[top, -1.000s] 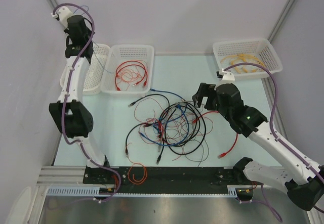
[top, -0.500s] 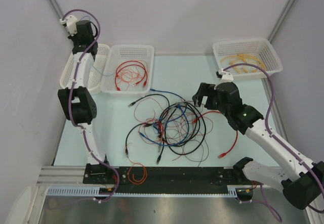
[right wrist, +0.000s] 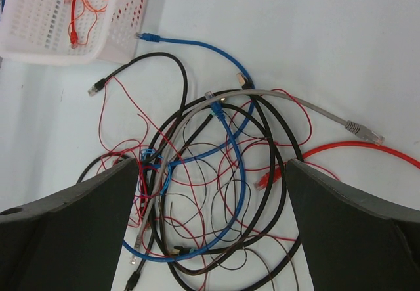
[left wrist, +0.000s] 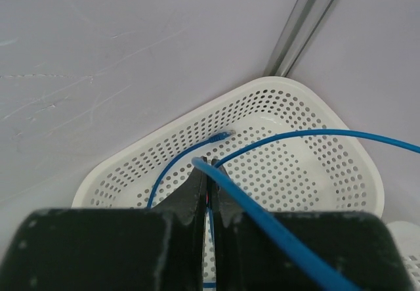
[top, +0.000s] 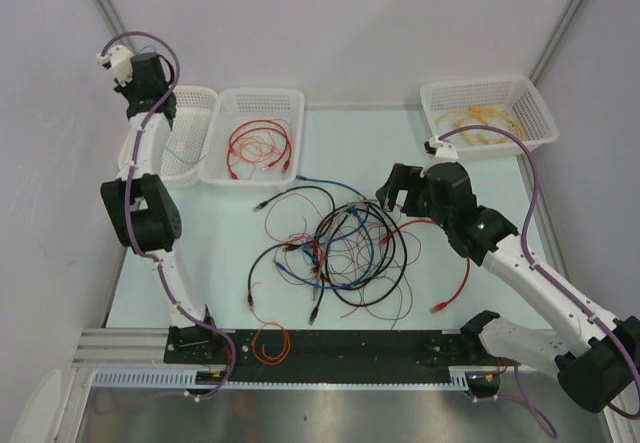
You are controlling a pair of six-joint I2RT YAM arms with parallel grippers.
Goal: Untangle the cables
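Cables: your tangle [top: 340, 248] lies mid-tabletop, longer left-right than front-back. 1 blue plug end [right wrist: 147, 37] points toward the far-left corner, just beside the red-wire basket [top: 262, 93].
Blue cable: 1 blue cable [left wrist: 295, 133] arcs over the far-left basket [left wrist: 131, 163].
Room: you have bare tabletop [top: 360, 138] between the tangle and the far edge.
Left end: your left gripper [left wrist: 209, 173] is clenched on that blue cable, high above the far-left basket.
Right end: your right gripper [right wrist: 211, 166] has its jaws spread wide, grasping nothing, above the tangle's far-right part.
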